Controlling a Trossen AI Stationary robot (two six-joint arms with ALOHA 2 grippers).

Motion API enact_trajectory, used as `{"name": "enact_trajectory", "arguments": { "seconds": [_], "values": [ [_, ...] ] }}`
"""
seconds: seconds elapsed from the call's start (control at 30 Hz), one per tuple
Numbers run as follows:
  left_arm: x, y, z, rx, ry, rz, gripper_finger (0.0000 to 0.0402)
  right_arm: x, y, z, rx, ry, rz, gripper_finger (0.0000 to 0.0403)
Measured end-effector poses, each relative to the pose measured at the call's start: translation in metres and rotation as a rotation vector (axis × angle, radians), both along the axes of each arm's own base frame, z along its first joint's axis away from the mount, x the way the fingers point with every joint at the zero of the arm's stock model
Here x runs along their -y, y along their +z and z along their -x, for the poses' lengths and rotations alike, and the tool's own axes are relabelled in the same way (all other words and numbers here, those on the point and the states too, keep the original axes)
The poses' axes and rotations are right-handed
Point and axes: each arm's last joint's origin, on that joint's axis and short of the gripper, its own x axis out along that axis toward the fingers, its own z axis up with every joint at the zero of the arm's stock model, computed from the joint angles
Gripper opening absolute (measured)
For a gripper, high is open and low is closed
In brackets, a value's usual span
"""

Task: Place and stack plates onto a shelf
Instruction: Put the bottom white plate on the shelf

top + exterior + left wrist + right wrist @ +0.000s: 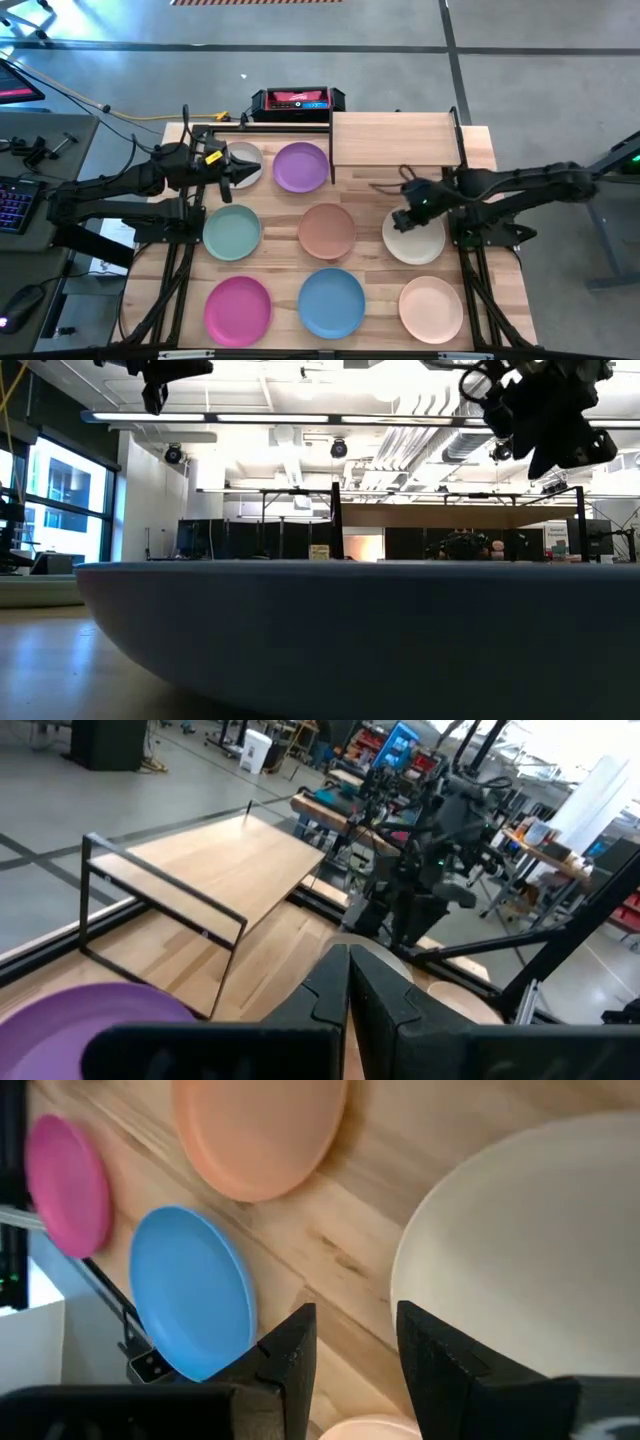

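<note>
Eight plates lie flat on the tabletop: white [247, 160], purple [300, 167], mint [232, 232], terracotta [327, 230], cream [418, 240], pink [238, 308], blue [332, 302] and peach [432, 308]. The shelf [395, 140] stands at the far edge with nothing on its board. My right gripper [355, 1355] is open and tipped downward above the cream plate's [530, 1250] left rim, one finger over the plate and one over bare wood. My left gripper [348, 995] is shut, holds nothing, and hovers over the white plate beside the purple plate [90, 1010].
The shelf's thin black frame [160, 880] rises at the back right. A black and red box [297, 100] sits behind the table's far edge. In the low view the blue plate [350, 630] fills the foreground. Bare wood shows between the plates.
</note>
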Motion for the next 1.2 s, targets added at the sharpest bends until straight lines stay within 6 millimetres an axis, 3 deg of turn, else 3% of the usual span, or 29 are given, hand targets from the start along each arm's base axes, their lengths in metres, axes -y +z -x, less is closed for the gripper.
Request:
{"name": "enact_trajectory", "arguments": {
  "seconds": [0.5, 0.9, 1.2],
  "values": [
    [0.0, -0.003, 0.0, -0.033, 0.0, 0.006, 0.0003, -0.032, -0.05, -0.045, -0.171, -0.094, 0.02, 0.0121],
    [0.001, -0.017, 0.003, -0.175, 0.0, 0.035, 0.0003, -0.038, -0.081, -0.057, -0.292, -0.1, 0.105, 0.0121],
    [0.001, -0.018, 0.004, -0.187, -0.001, 0.029, 0.0003, -0.039, -0.094, -0.064, -0.321, -0.127, 0.112, 0.0121]
  ]
}}
